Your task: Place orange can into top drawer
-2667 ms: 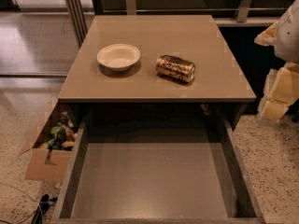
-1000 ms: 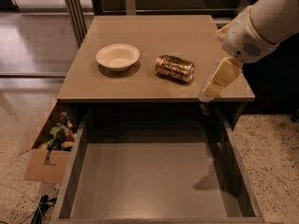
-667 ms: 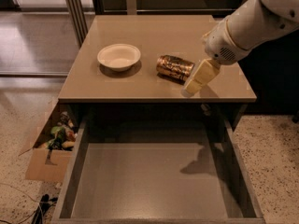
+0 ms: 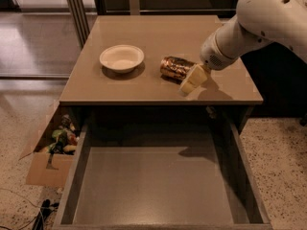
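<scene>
Gripper (image 4: 193, 79) sits low over the table (image 4: 144, 30), front-right part of the top, just at the right end of the can (image 4: 175, 67). From my view it overlaps that end; can't tell whether there's contact. Gripper state: can't tell either, it reads as one cream block angled down-left from the wrist. Arm (image 4: 261, 20) is white, comes in from upper right, w/ a round wrist housing directly above-right of the gripper. Gripper throws a shadow on the tabletop beside it. Can is on its side on the tabletop, long axis approx L–R, shiny orange-gold w/ dark print, near the middle of the top and not in the drawer (image 4: 153, 190). Bowl (image 4: 121, 57): white, upright, nothing in it, left of the can and apart from it, clear strip of tabletop between them. Drawer is pulled out toward me under the table's front edge, nearly as wide as the top, w/ flat grey bottom and thin side walls; arm shadow falls on the back-right of the bottom. Box (image 4: 41, 171): cardboard, on the floor just left of the drawer's left wall, flaps open, mixed clutter (image 4: 61, 139) inside, items too small to ID. Speckled floor (image 4: 280, 166) on both sides. Dark cables (image 4: 42, 211) at bottom-left corner.
</scene>
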`<move>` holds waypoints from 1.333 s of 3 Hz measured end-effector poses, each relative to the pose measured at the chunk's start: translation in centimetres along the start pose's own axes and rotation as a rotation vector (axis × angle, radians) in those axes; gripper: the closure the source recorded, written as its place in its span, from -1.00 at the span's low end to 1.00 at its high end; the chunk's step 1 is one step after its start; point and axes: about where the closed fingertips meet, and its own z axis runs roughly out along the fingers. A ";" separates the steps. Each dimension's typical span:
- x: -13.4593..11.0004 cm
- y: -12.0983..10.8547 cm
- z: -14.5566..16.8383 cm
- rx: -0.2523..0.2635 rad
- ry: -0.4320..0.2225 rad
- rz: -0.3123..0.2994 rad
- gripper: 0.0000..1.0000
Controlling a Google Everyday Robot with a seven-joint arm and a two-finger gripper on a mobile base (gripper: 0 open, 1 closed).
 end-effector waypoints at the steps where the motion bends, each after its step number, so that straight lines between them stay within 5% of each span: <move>1: 0.9 -1.7 1.8 0.021 0.021 0.028 -1.00; 2: 1.0 -1.8 1.8 0.021 0.023 0.030 -1.00; 4: 1.0 -1.8 1.8 0.021 0.023 0.029 -0.18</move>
